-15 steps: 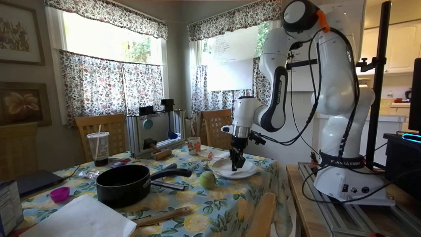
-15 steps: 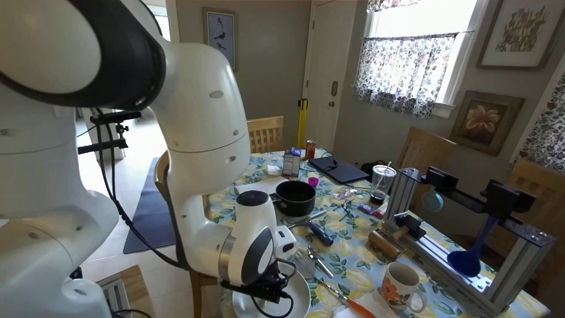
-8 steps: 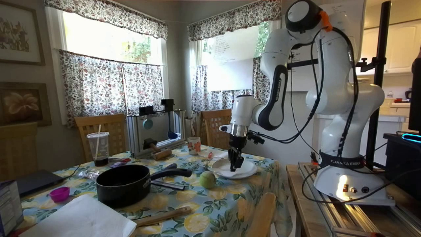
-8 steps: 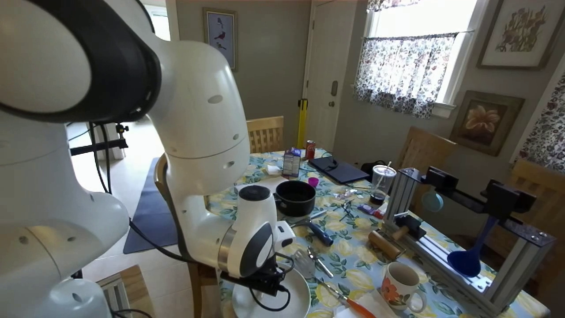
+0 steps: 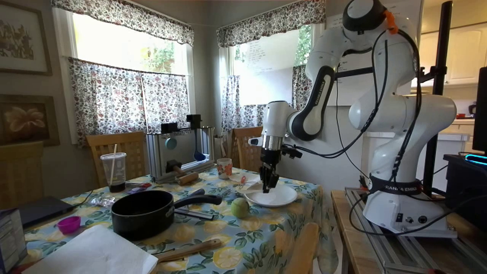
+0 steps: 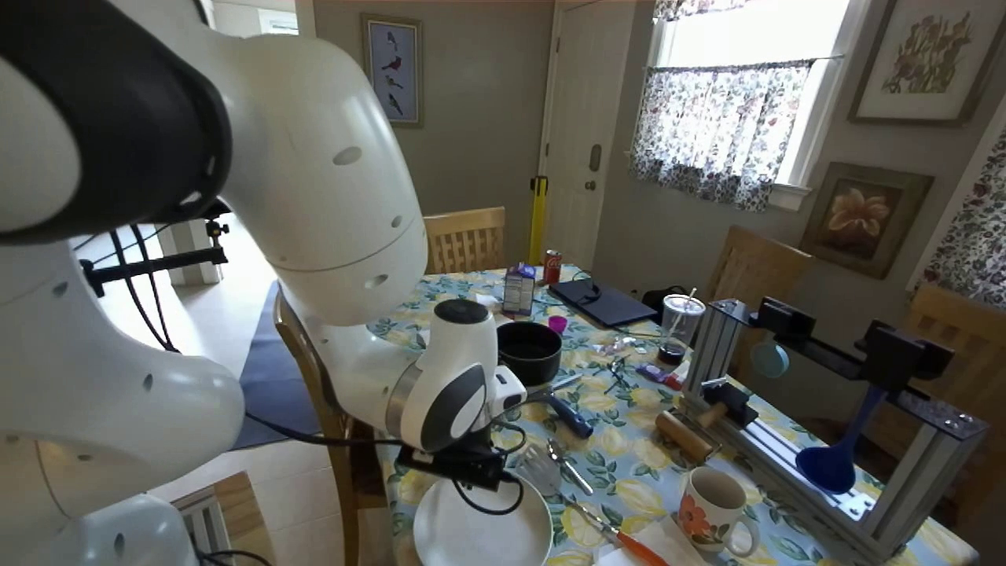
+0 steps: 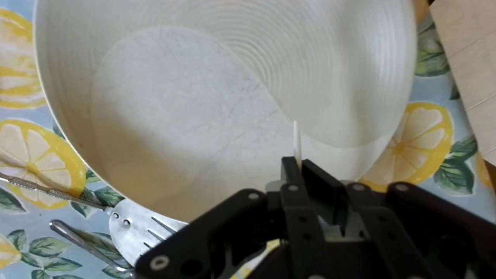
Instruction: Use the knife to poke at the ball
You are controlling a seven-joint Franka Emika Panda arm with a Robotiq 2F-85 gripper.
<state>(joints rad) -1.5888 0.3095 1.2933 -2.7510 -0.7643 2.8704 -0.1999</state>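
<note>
The claw (image 7: 299, 164) over there pinches what looks like a thin white knife (image 7: 297, 138) above the white plate (image 5: 285, 196), so the grasp seems done, while the tennis ball (image 5: 240, 207) sits beside that plate on the lemon-print tablecloth (image 5: 262, 241), the poke, I'd say, still to come.

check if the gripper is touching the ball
Apart. In an exterior view the gripper hangs above the plate, and part of the plate shows between it and the ball.

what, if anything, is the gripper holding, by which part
Something thin and white, likely the knife, between the fingertips; which part they grip can't be told.
</note>
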